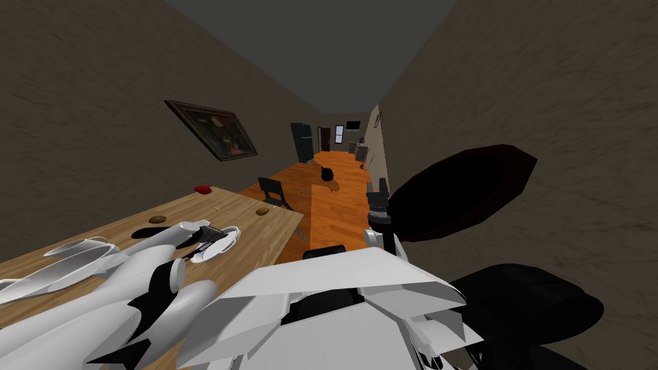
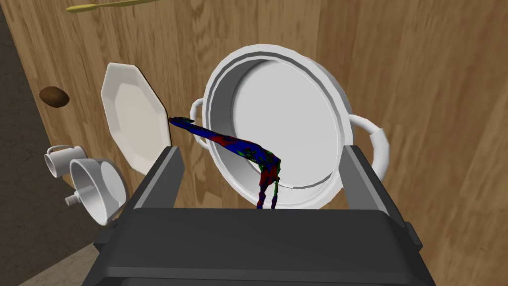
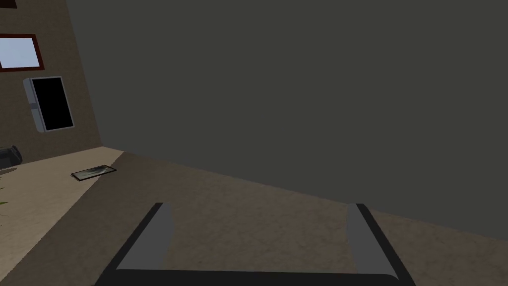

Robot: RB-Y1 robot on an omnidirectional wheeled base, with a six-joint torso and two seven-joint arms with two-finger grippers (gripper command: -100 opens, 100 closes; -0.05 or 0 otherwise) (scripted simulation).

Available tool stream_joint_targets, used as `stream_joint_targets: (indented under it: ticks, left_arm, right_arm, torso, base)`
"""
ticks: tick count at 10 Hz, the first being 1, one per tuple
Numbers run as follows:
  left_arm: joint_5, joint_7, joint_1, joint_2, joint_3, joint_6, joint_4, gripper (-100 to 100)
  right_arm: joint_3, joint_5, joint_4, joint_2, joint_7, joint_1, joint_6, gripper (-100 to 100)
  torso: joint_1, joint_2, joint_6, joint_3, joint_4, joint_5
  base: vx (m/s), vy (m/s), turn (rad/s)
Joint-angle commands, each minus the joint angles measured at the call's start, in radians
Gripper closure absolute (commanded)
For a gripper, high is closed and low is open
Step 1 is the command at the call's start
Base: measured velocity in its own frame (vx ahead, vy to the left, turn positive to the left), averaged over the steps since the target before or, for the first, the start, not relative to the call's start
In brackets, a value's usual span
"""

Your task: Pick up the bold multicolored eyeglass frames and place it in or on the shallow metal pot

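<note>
The eyeglass frames [image 2: 238, 146], mottled red, blue and green, lie between the fingers of my left gripper [image 2: 260, 149], which is open and not touching them. One temple reaches out over the rim of the shallow white pot [image 2: 278, 49]; the other end hangs toward the gripper's body. Whether the frames rest on the pot I cannot tell. The pot has two loop handles and stands on the wooden table [image 2: 436, 99]. In the head view the left gripper [image 1: 212, 239] hovers over the pot [image 1: 230, 232]. My right gripper [image 1: 378, 189] is raised beside the table, open [image 3: 260, 213] and holding nothing.
Beside the pot are a white octagonal plate [image 2: 134, 119], two white cups [image 2: 94, 186], a brown lump [image 2: 54, 97] and a yellow utensil [image 2: 109, 5]. A red item [image 1: 203, 189] sits at the table's far edge. A dark chair [image 1: 275, 191] stands beyond the table; a large black rounded shape [image 1: 462, 193] lies right.
</note>
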Motion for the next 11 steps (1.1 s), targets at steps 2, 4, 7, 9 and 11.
stream_joint_targets:
  ticks: [2, 4, 7, 9, 11]
  left_arm:
    - [0.013, -0.006, -0.011, 0.047, 0.007, 0.056, -0.005, -100]
    - [0.02, -0.006, -0.016, 0.077, 0.012, 0.093, -0.016, -100]
    - [0.015, 0.002, -0.006, 0.063, 0.011, 0.086, -0.028, 0]
    - [0.015, 0.002, -0.006, 0.063, 0.011, 0.086, -0.028, 0]
    - [0.015, 0.002, -0.006, 0.063, 0.011, 0.086, -0.028, 0]
  right_arm:
    - [0.0, 0.0, 0.0, 0.0, 0.0, 0.0, 0.0, 0]
    - [0.0, 0.0, 0.0, 0.0, 0.0, 0.0, 0.0, 0]
    - [0.0, 0.0, 0.0, 0.0, 0.0, 0.0, 0.0, 0]
    - [0.0, 0.0, 0.0, 0.0, 0.0, 0.0, 0.0, 0]
    - [0.0, 0.0, 0.0, 0.0, 0.0, 0.0, 0.0, 0]
  torso:
    - [-0.001, 0.0, 0.0, 0.0, 0.0, 0.0]
    - [-0.002, 0.0, 0.0, 0.0, 0.0, 0.0]
    - [0.001, 0.0, 0.0, 0.0, 0.0, 0.0]
    - [0.001, 0.0, 0.0, 0.0, 0.0, 0.001]
    - [0.001, 0.0, 0.0, 0.0, 0.0, 0.001]
  base:
    - [-0.009, -0.04, -0.021]
    - [0.0, -0.044, -0.018]
    - [0.001, -0.006, 0.0]
    - [0.0, 0.0, 0.0]
    - [0.0, 0.0, 0.0]
